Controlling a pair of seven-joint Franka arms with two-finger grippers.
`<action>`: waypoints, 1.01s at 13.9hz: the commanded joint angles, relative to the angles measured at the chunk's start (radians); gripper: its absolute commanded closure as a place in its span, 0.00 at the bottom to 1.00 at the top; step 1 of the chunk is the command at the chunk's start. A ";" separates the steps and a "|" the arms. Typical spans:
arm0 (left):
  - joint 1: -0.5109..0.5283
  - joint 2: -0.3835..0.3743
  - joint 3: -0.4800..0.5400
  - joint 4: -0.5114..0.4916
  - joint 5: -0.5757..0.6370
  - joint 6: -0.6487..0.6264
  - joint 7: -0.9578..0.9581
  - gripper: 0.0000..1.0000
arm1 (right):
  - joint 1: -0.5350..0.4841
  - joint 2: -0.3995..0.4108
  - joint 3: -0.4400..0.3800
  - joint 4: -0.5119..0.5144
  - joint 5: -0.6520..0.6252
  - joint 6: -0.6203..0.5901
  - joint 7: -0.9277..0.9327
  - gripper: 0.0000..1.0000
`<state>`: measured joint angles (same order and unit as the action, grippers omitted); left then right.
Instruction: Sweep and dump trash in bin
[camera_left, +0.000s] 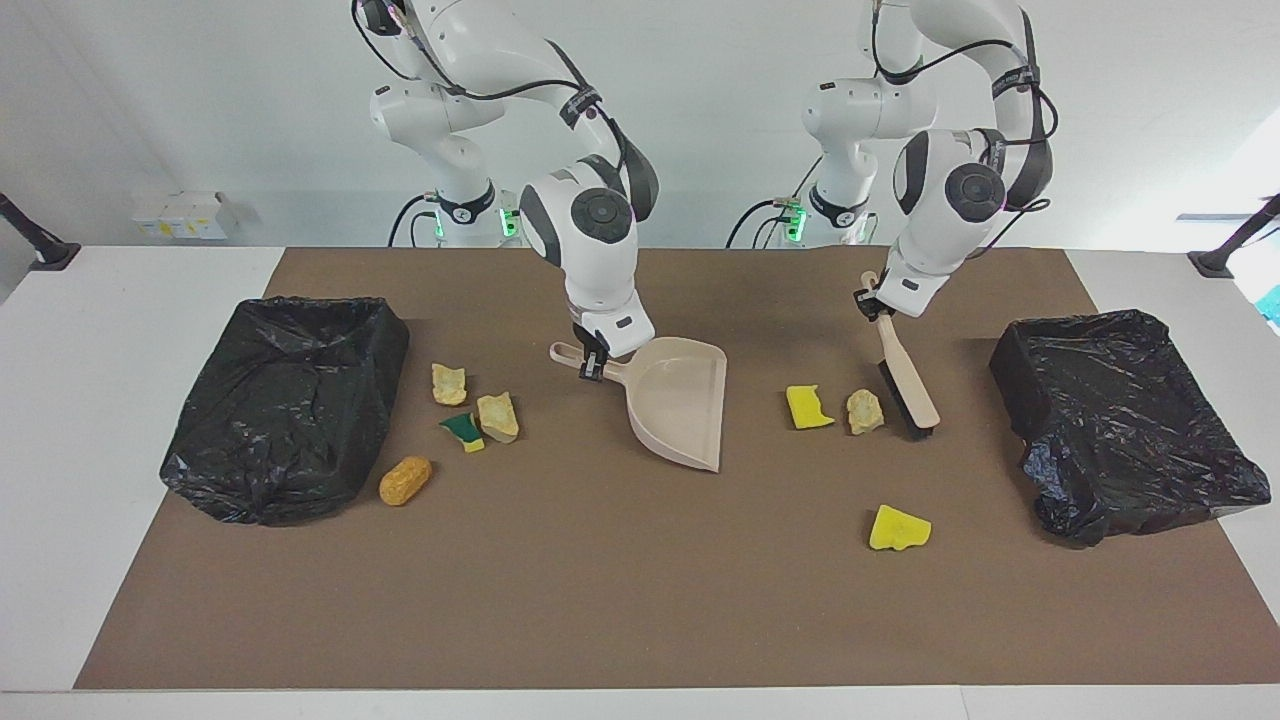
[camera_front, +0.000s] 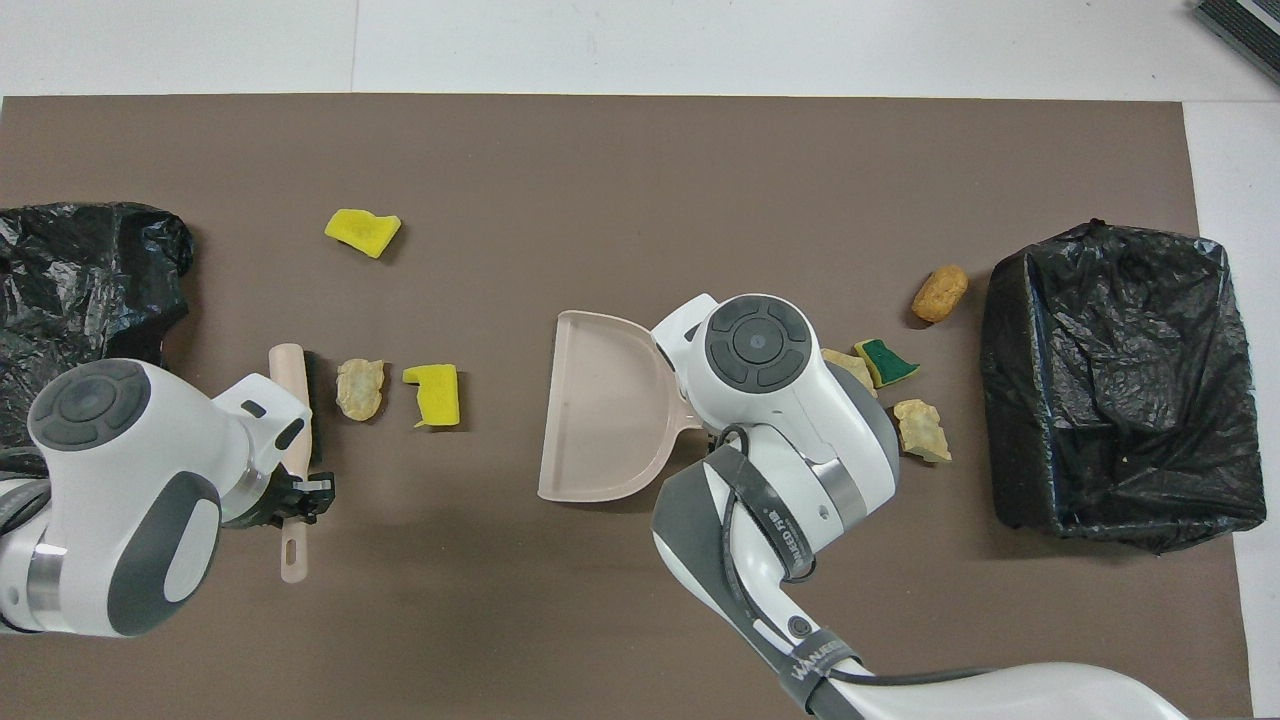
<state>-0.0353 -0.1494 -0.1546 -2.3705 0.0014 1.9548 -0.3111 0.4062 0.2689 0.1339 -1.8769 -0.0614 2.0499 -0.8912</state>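
Right now my left gripper (camera_left: 868, 306) is clamped on the brush (camera_left: 908, 388), bristles down beside a beige chunk (camera_left: 864, 410) to push it toward the dustpan (camera_left: 680, 410), which my right gripper (camera_left: 592, 366) pinches by its handle, mouth facing that trash. Farther out lies a yellow sponge bit (camera_left: 898, 528).

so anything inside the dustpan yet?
Nothing: the dustpan tray shows bare in both views. In the overhead view the right arm covers its handle end, where the right gripper is shut on it. All the scraps lie on the mat.
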 joint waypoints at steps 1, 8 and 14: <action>-0.081 0.002 -0.005 -0.018 -0.003 0.016 -0.003 1.00 | 0.002 -0.026 0.003 -0.027 -0.020 -0.005 -0.107 1.00; -0.349 0.002 -0.006 -0.009 -0.127 0.110 0.000 1.00 | 0.028 -0.014 0.003 -0.028 -0.038 0.045 -0.098 1.00; -0.483 0.050 -0.005 0.103 -0.190 0.121 -0.007 1.00 | 0.040 0.013 0.003 -0.030 -0.037 0.099 -0.077 1.00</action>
<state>-0.5145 -0.1367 -0.1769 -2.3282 -0.1760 2.0972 -0.3231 0.4387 0.2749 0.1333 -1.8924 -0.0849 2.1123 -0.9726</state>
